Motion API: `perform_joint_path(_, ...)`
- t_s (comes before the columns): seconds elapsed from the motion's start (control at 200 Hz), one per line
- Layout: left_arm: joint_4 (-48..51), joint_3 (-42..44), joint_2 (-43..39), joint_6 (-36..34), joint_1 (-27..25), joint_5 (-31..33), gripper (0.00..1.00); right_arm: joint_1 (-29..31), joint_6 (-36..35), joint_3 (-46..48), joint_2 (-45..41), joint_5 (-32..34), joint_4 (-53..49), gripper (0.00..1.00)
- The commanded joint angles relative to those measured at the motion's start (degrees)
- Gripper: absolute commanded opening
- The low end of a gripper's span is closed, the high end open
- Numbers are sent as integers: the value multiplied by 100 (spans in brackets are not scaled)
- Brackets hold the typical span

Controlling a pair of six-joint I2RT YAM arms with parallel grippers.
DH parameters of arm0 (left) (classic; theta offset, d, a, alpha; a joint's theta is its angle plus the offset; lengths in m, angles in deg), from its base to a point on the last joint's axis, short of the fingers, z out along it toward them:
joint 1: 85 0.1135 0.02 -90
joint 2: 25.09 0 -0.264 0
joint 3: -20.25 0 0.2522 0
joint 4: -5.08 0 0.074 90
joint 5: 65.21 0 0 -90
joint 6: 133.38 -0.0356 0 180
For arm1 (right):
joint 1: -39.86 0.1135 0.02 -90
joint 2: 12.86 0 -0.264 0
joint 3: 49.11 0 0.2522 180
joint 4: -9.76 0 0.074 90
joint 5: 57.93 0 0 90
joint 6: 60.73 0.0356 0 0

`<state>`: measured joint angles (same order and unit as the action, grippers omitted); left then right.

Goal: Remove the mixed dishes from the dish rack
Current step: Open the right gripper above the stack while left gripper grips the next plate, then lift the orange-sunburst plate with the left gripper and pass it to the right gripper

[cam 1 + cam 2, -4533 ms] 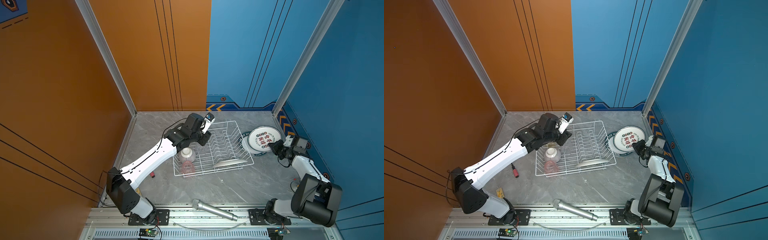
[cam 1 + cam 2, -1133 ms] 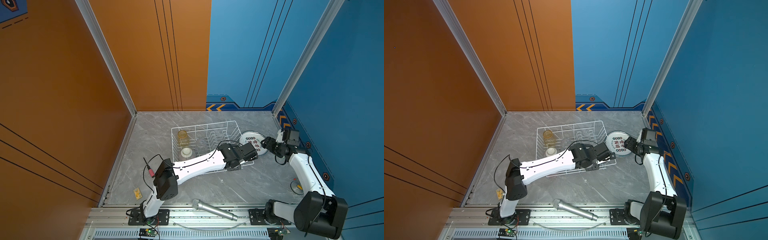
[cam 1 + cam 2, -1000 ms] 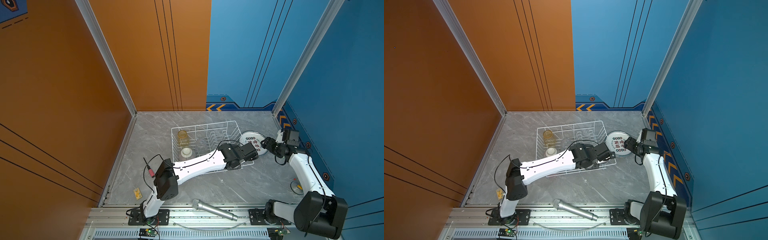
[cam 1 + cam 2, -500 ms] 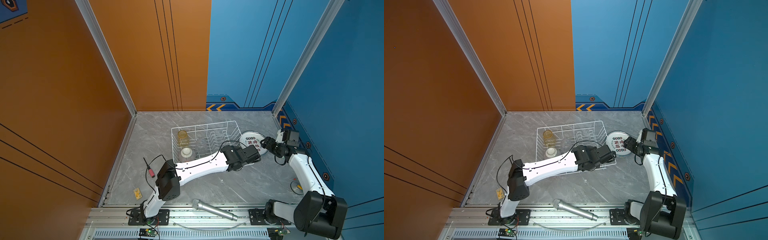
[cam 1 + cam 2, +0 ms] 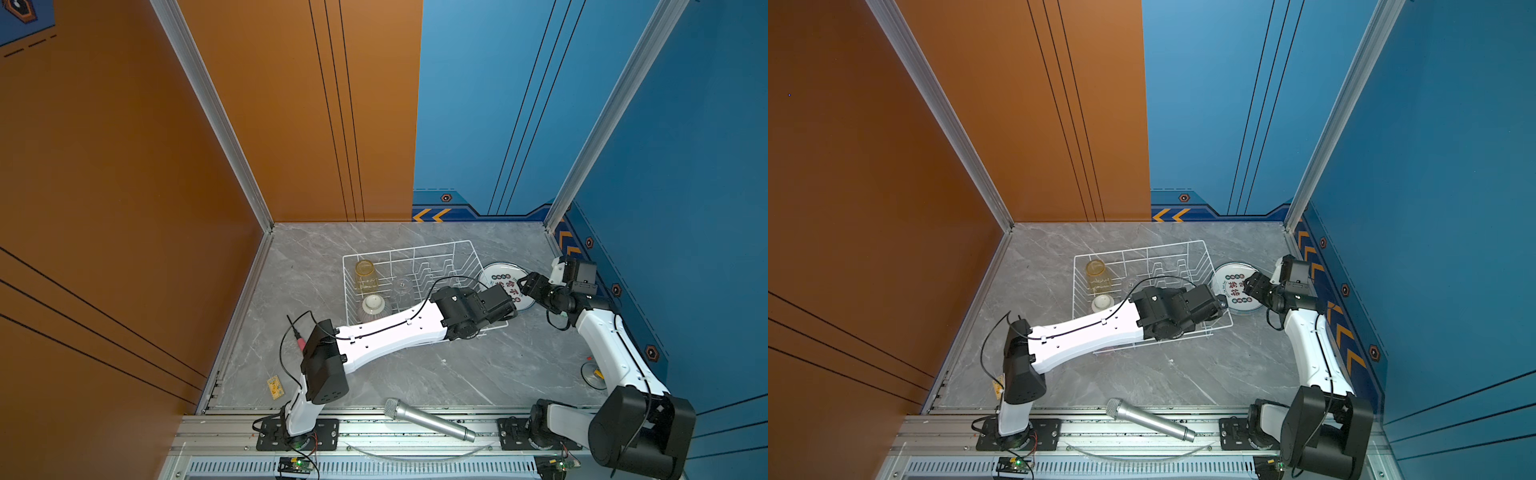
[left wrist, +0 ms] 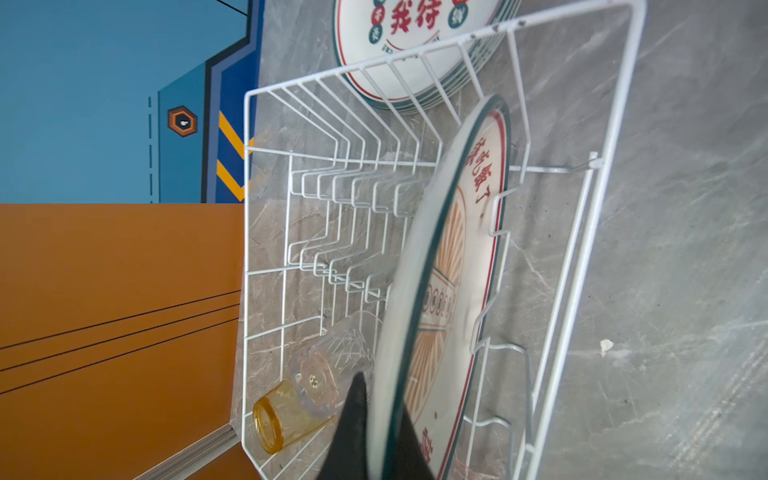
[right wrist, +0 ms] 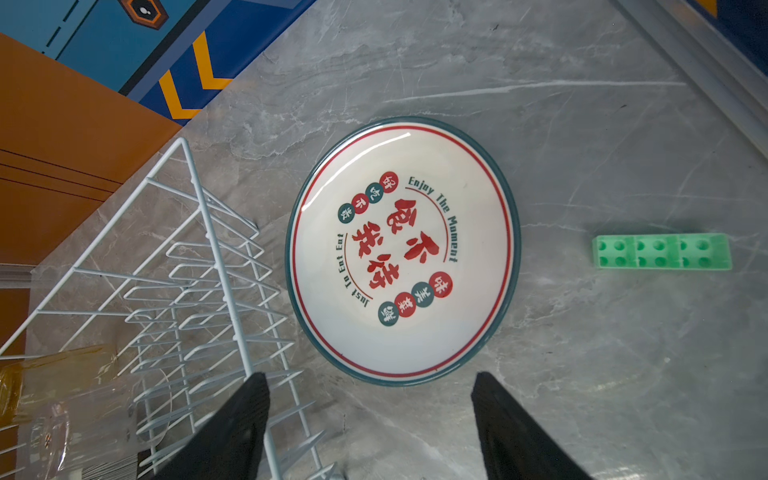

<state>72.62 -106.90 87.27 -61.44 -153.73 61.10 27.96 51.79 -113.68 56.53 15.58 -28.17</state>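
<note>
Left end effector (image 6: 378,428): clenched on the rim of a plate (image 6: 453,249), one black finger on each side of the edge. Solid pinch as far as I can see.

Held plate: it's the one with the orange sunburst pattern. It's up on its edge and tilted, inside the dish rack (image 5: 407,249) at the end nearest the worktop's right edge. Can't tell if it's clear of the wires yet.

Right end effector (image 7: 370,378): spread wide, holding nothing, hanging just over the plate stack (image 7: 401,249).

Plate stack: flat on the worktop, right beside the rack's right end, close to the worktop's right edge.

Left in the rack: a yellow tumbler (image 5: 365,270), a clear tumbler (image 5: 402,286) and an upside-down bowl (image 5: 373,305), all at the rack's left end.

Handling: glazed ceramic, so it's stiff, slick and a bit heavy for a rim pinch, and it'll chip if it clips a wire. I'd grip deep on the rim and lift straight out between the prongs before laying it flat.

Versus a few seconds back: the left arm was over the rack's far-left corner by the tumblers, and this plate already stood on edge. Now the arm reaches across to the right end with the plate still on edge. The right end effector has opened over the stack.
</note>
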Motion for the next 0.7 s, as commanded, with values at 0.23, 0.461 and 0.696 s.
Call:
perform_joint_path(0.23,-749,70,-977,175,134,435,0,170,11,52,-19,-288,247,75)
perform_joint_path(0.461,-1553,979,-2200,1130,1332,-1871,0,152,157,279,-417,-1667,1015,75)
perform_joint_path(0.696,-2648,2070,-2974,2253,2752,-4313,0,150,796,581,-672,-3603,2441,72)
